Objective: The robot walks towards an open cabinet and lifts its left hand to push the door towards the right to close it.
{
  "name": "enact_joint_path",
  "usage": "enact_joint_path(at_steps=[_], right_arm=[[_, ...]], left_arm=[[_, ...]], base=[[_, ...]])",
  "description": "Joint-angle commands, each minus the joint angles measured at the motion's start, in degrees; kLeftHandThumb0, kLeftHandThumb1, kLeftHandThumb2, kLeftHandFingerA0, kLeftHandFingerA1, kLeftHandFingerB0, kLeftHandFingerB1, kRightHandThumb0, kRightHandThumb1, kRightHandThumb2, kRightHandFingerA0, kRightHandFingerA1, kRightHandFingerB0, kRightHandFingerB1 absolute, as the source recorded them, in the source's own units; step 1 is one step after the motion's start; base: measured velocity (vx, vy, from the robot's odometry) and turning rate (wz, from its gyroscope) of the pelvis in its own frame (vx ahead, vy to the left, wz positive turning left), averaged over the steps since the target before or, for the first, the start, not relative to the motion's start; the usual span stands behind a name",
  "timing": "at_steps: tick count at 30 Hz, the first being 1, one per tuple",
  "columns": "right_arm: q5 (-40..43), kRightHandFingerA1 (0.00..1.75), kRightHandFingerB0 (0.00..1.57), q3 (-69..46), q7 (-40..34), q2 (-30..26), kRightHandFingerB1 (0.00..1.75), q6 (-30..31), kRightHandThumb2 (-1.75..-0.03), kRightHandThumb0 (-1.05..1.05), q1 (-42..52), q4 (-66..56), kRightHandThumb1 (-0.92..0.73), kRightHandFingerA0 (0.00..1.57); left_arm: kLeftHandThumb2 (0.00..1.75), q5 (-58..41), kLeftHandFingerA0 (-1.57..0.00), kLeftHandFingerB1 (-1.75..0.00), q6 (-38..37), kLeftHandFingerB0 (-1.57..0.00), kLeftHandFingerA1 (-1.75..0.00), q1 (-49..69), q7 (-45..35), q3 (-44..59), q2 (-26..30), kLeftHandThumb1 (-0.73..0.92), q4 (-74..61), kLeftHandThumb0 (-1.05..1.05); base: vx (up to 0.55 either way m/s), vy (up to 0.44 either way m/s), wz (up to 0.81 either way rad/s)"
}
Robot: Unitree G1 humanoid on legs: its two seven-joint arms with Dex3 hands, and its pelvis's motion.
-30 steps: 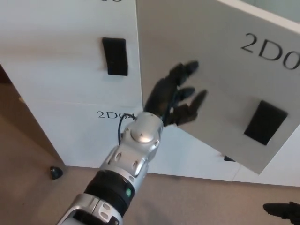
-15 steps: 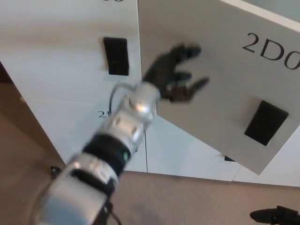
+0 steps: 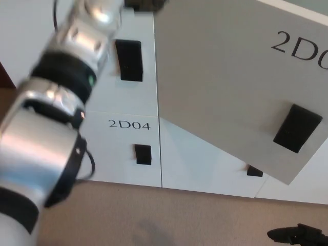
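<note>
The open cabinet door (image 3: pixel 225 87) is a large pale panel swung out at the right, marked "2D0", with a black handle (image 3: pixel 297 128) low on it. My left forearm (image 3: pixel 77 56) rises steeply through the upper left, close to the camera. Only a dark sliver of my left hand (image 3: pixel 145 4) shows at the top edge, beside the door's upper left corner; its fingers are cut off by the frame. A small black part of my right hand (image 3: pixel 297 236) pokes in at the bottom right, low over the floor.
Shut white cabinet fronts fill the wall behind, one labelled 2D04 (image 3: pixel 129 124). Black handles sit at the upper left (image 3: pixel 129 60) and below the label (image 3: pixel 143 154). Brown floor (image 3: pixel 169 215) runs along the bottom.
My left arm has swung up and closer to the camera. The hand rose from the door's face to the top edge and is mostly out of the picture. The door looks about the same.
</note>
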Motion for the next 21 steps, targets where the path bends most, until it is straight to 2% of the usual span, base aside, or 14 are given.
enact_joint_path(at_steps=[1, 3, 4, 8, 13, 14, 15, 16, 18, 19, 20, 21], right_arm=[[3.98, 0.57, 0.75, 1.17, 3.4, 0.19, 0.55, -3.3, -0.61, -0.37, 2.38, -3.55, -0.71, 0.87], [3.32, 0.57, 0.75, 1.54, 3.03, 0.23, 0.55, -3.35, -0.61, -0.37, 2.84, -3.81, -0.71, 0.87], [3.1, 0.59, 0.74, 1.59, 2.67, 0.42, 0.55, -3.08, -0.61, -0.37, 3.15, -4.2, -0.7, 0.86], [3.36, 0.57, 0.74, 1.41, 2.53, 0.5, 0.55, -1.98, -0.61, -0.37, 4.44, -5.68, -0.7, 0.85], [3.65, 0.56, 0.75, 1.22, 3.28, 0.14, 0.55, -1.27, -0.61, -0.37, 4.47, -7.13, -0.7, 0.86], [3.22, 0.56, 0.74, 1.35, 3.3, -0.02, 0.55, -2.46, -0.61, -0.36, 4.17, -6.66, -0.7, 0.87], [2.94, 0.56, 0.74, 1.42, 3.34, -0.1, 0.55, -3.33, -0.61, -0.36, 3.97, -6.3, -0.7, 0.87], [2.94, 0.56, 0.74, 1.42, 3.34, -0.1, 0.55, -3.33, -0.61, -0.36, 3.97, -6.3, -0.7, 0.87], [2.61, 0.56, 0.74, 1.44, 3.47, -0.26, 0.55, -3.83, -0.62, -0.37, 3.91, -6.25, -0.7, 0.88], [2.29, 0.56, 0.71, 1.51, 3.47, -0.35, 0.53, -3.76, -0.61, -0.41, 3.88, -6.22, -0.7, 0.88], [2.07, 0.56, 0.71, 1.56, 3.47, -0.4, 0.53, -3.73, -0.61, -0.41, 3.84, -6.16, -0.7, 0.88], [1.55, 0.57, 0.68, 1.62, 3.4, -0.56, 0.52, -3.26, -0.62, -0.44, 3.81, -6.2, -0.7, 0.87]], left_arm=[[0.91, 8.81, -0.41, -0.47, -6.91, -0.26, -0.56, -16.13, -27.61, -11.58, -3.42, 0.53, -6.17, -0.53], [0.91, 10.1, -0.41, -0.47, -5.87, -0.26, -0.56, -17.74, -25.0, -12.07, -5.44, 0.53, -1.75, -0.53], [0.61, 10.6, -0.45, -0.34, -5.36, -0.38, -0.39, -17.83, -23.44, -12.23, -6.06, 0.65, 0.09, -0.57], [0.6, 11.04, -0.47, -0.35, -5.11, -0.41, -0.38, -15.25, -21.3, -13.6, -6.63, 0.65, 1.8, -0.53], [0.59, 8.97, -0.49, -0.35, -6.1, -0.44, -0.39, -5.95, -25.66, -15.91, -4.08, 0.63, -9.39, -0.46], [0.84, 6.36, -0.47, -0.48, -4.45, -0.34, -0.55, -0.13, -29.56, -17.3, -0.7, 0.49, -21.09, -0.43], [0.84, 4.5, -0.47, -0.48, -3.11, -0.34, -0.55, 4.09, -32.4, -18.28, 1.77, 0.49, -29.68, -0.43], [0.84, 4.5, -0.47, -0.48, -3.11, -0.34, -0.55, 4.09, -32.4, -18.28, 1.77, 0.49, -29.68, -0.43], [0.85, 0.63, -0.46, -0.48, 2.04, -0.34, -0.55, 11.41, -37.61, -20.36, 7.47, 0.51, -47.52, -0.44], [0.86, -3.83, -0.51, -0.51, 6.31, -0.4, -0.58, 16.58, -40.25, -21.23, 14.19, 0.52, -61.86, -0.43], [0.86, -6.91, -0.51, -0.51, 9.34, -0.4, -0.58, 20.31, -42.14, -21.7, 18.93, 0.52, -72.02, -0.43], [0.6, -9.78, -0.58, -0.4, 11.74, -0.52, -0.46, 23.62, -43.53, -21.45, 23.74, 0.66, -81.04, -0.38]], base=[[0.0, 0.0, 0.0], [0.0, 0.0, 0.0], [0.0, 0.0, 0.0], [0.0, 0.0, 0.0], [0.0, 0.0, 0.0], [0.0, 0.0, 0.0], [0.0, 0.0, 0.0], [0.0, 0.0, 0.0], [0.0, 0.0, 0.0], [0.0, 0.0, 0.0], [0.0, 0.0, 0.0], [0.0, 0.0, 0.0]])
